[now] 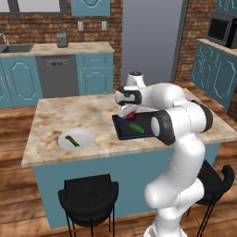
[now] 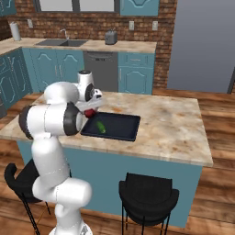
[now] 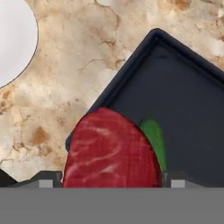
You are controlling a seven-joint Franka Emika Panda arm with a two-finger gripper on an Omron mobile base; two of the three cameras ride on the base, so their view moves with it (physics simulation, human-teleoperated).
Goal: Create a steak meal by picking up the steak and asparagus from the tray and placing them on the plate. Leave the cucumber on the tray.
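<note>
My gripper (image 1: 128, 113) is shut on the steak (image 1: 131, 115), a dark-red marbled lump held just above the left end of the black tray (image 1: 147, 121). In the hand view the steak (image 3: 111, 151) sits between my fingertips and covers part of the tray's rim (image 3: 109, 94). The bright-green cucumber (image 1: 135, 127) lies on the tray, partly hidden behind the steak as cucumber (image 3: 154, 135). The thin olive asparagus (image 1: 71, 140) lies on the white plate (image 1: 86, 136), left of the tray. From the right, steak (image 2: 90, 112), cucumber (image 2: 101, 127) and tray (image 2: 121, 124) show.
Tray and plate rest on a marble island counter (image 1: 60, 115) with bare stone between them. Black stools (image 1: 89, 194) stand at its near edge. A back counter with a sink (image 2: 62, 42) and toaster (image 2: 110, 36) lies beyond.
</note>
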